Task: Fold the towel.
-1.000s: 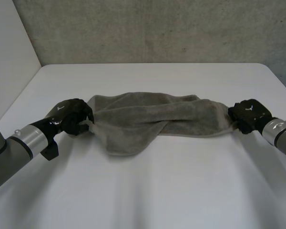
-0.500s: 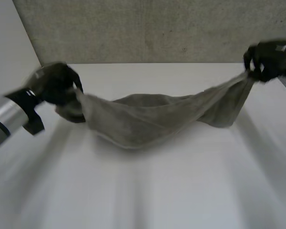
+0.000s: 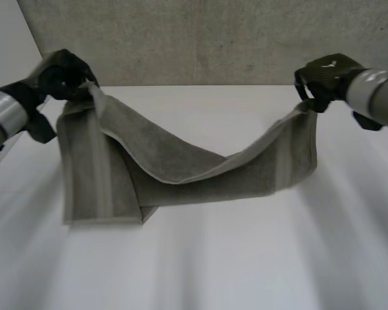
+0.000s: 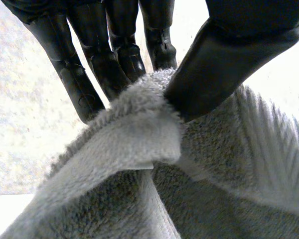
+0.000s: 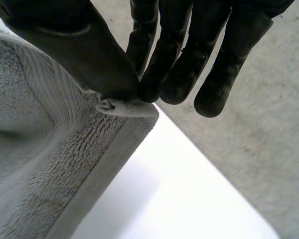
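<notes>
Your left hand [image 3: 64, 74] and right hand [image 3: 326, 74] are both up above the white table [image 3: 246, 265], well apart, and each one pinches a corner of the grey towel [image 3: 181, 168].

Behind everything you have the rough concrete wall [image 3: 213, 39]. In front of it the table runs across the head view, bare around the cloth.

Between the hands the towel hangs in a deep sag, its middle low over the table. On your left side the end drops in a long panel with a pale band running down it, and its lower part doubles under near the table. You cannot tell from the head view whether that lower edge touches the surface. On your right side the end is shorter and hangs clear, again with a pale band.

Each grey arm reaches in from its own side of the head view, and the hands sit at about the same height.

In the left wrist view the thumb [image 4: 229, 55] presses a bunched fold of pile against the fingers [image 4: 114, 64], which run nearly straight. In the right wrist view the thumb [image 5: 74, 45] and fingers [image 5: 174, 64] nip just the small tip of the hemmed corner.
</notes>
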